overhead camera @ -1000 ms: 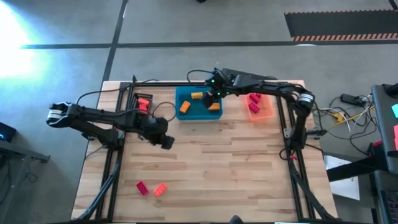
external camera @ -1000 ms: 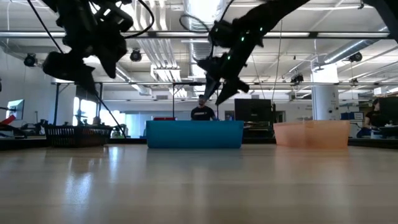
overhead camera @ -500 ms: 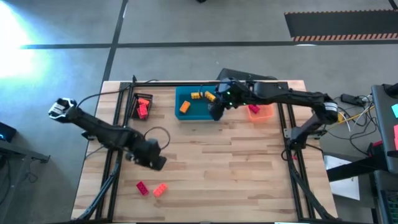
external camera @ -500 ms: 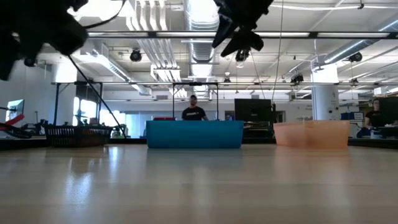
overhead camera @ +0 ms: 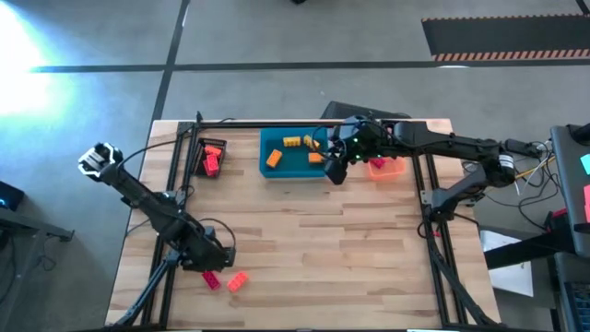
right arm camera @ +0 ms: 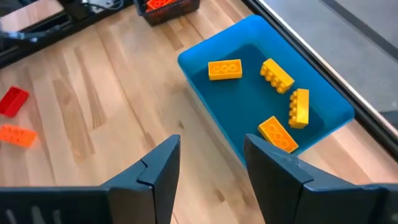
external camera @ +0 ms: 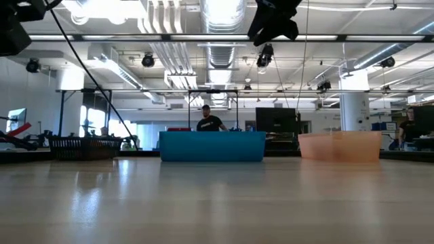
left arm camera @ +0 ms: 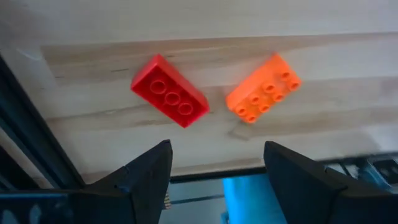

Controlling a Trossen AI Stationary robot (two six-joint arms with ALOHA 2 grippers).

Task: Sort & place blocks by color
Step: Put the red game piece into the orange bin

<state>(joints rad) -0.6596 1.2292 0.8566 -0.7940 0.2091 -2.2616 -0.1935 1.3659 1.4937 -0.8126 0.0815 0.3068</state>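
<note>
High view: left gripper [overhead camera: 210,263] has swung down beside the red block [overhead camera: 211,278] and orange block [overhead camera: 237,281]; right gripper [overhead camera: 336,172] has pulled off the blue tray [overhead camera: 267,138]
Left wrist: fingers apart, empty
Right wrist: fingers spread, empty; four yellow blocks [right arm camera: 224,70] in tray

Overhead camera looks straight down on tabletop [overhead camera: 313,231]; low camera level across it; both share blue tray [overhead camera: 277,171].

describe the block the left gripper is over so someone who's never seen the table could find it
Start at the wooden table and go to its near left corner, far from the trays, where only two blocks lie side by side, apart. The left gripper hangs open above them. The red block is the one nearer the table's left edge; its neighbour, the orange block, differs in colour.
</note>
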